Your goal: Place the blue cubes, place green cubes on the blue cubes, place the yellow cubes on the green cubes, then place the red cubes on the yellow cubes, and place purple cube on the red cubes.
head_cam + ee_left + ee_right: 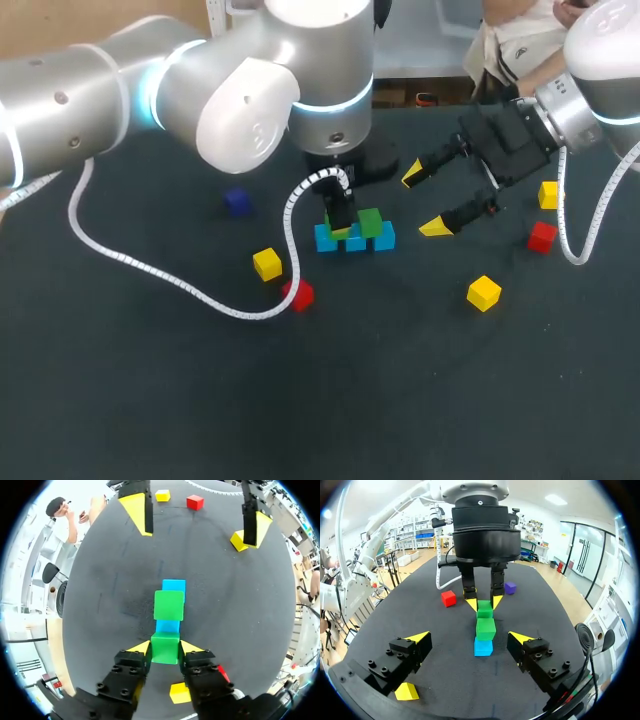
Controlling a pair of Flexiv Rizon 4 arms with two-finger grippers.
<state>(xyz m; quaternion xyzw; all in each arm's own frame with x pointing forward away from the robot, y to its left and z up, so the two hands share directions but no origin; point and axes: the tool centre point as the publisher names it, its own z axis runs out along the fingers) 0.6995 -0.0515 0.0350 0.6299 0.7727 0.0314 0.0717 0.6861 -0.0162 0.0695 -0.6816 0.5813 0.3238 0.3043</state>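
Note:
Three blue cubes (355, 241) lie in a row at mid-table. One green cube (371, 222) rests on the row's right part. My left gripper (340, 218) points down over the left end, shut on a second green cube (165, 647) that sits on or just above the blue cube (167, 626) there; whether they touch is unclear. My right gripper (424, 202) hangs open and empty to the right of the row, facing it (470, 638). The purple cube (237, 202) lies at the left. In the right wrist view the held green cube (484, 609) shows between the left gripper's fingers (472, 603).
Loose cubes lie around the row: yellow (267, 264) and red (298, 295) at front left, yellow (484, 293) at front right, red (542, 237) and yellow (548, 194) at far right. The left arm's white cable (180, 283) trails over the table.

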